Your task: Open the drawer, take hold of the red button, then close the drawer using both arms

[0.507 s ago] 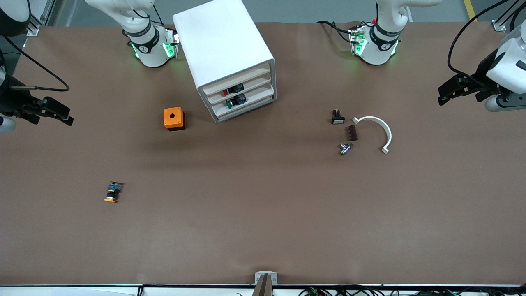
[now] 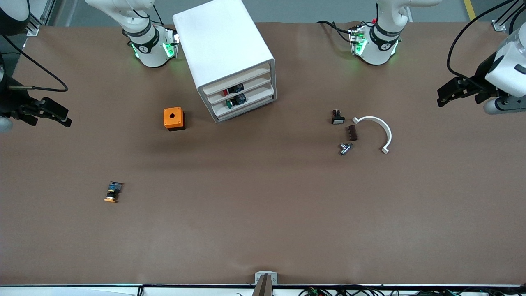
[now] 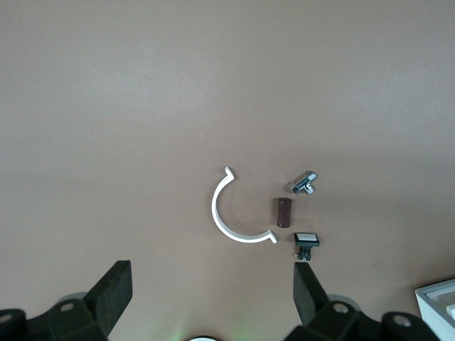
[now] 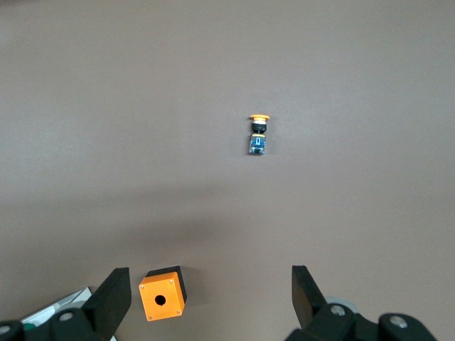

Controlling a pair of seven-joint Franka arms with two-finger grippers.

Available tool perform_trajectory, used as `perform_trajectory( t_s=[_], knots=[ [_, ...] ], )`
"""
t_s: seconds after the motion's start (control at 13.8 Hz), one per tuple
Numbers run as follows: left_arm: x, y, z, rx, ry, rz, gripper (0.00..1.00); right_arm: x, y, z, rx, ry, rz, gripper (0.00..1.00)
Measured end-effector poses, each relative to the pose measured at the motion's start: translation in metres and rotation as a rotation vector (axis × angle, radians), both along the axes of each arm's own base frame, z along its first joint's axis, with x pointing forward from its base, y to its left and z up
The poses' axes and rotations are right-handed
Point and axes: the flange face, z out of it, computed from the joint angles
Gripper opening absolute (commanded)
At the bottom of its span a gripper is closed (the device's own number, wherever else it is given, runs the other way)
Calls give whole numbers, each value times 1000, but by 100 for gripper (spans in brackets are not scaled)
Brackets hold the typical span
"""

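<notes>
The white cabinet (image 2: 224, 49) stands near the robots' bases with its three drawers (image 2: 242, 94) pushed in. The red-capped button (image 2: 232, 89) shows through the front in an upper drawer, and a green-capped button (image 2: 235, 100) lies in the drawer below it. My left gripper (image 2: 440, 96) is open and empty, up at the left arm's end of the table, away from the cabinet; its wrist view shows the white curved piece and the small parts by it on the table below. My right gripper (image 2: 68, 117) is open and empty, up at the right arm's end; in its wrist view it (image 4: 210, 297) hangs near the orange cube.
An orange cube with a hole (image 2: 174, 118) sits beside the cabinet. An orange-capped button (image 2: 112, 192) lies nearer the front camera. A white curved piece (image 2: 380, 129), a brown block (image 2: 352, 132), a metal fitting (image 2: 345, 148) and a small black switch (image 2: 337, 117) lie toward the left arm's end.
Both grippers have shifted very slightly, staying open at their ends of the table. Nothing on the table has moved.
</notes>
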Motion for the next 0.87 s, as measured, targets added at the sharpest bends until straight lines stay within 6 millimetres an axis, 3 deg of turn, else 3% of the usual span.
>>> perform_trajectory(
  t_s=[0.29,0.87],
  knots=[
    [29,-4,-40,7,63,-2,100,0,1,0,0,-1,2,100],
    [88,-54,-179,-69,165,27,100,-1,11,3,0,10,19,100]
  ],
)
